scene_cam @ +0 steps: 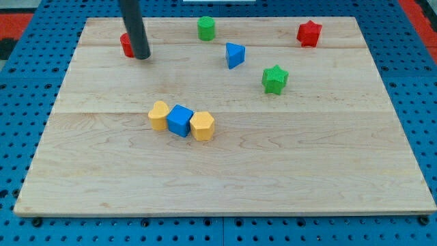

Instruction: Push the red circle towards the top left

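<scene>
red circle [125, 45]: far top-left of board [225, 171], partly hidden behind rod; shape not confirmable.
my tip [142, 57]: touching or just beside it, at its 4 o'clock.
hand state: none fitted; bare rod, nothing grasped.
advice: likely keep contact low-right, push toward 10 o'clock, slowly; edge near.
neighbours: green cylinder [206, 28] at 3 o'clock, well apart.

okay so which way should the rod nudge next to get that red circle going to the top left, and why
Probably a short push toward the view's upper left. My tip sits against the right side of the red circle, which the rod partly hides, already near the board's top-left corner. Little room remains, so keep it small.
</scene>
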Robot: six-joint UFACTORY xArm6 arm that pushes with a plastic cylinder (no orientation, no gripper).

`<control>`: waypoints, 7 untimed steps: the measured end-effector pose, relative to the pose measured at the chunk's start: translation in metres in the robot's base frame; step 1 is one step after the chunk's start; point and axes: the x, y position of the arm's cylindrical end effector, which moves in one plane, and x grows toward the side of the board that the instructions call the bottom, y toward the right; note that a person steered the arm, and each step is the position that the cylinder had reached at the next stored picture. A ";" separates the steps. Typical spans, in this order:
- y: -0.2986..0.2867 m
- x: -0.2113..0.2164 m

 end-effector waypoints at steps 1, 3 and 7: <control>-0.049 -0.013; -0.049 -0.026; -0.051 -0.022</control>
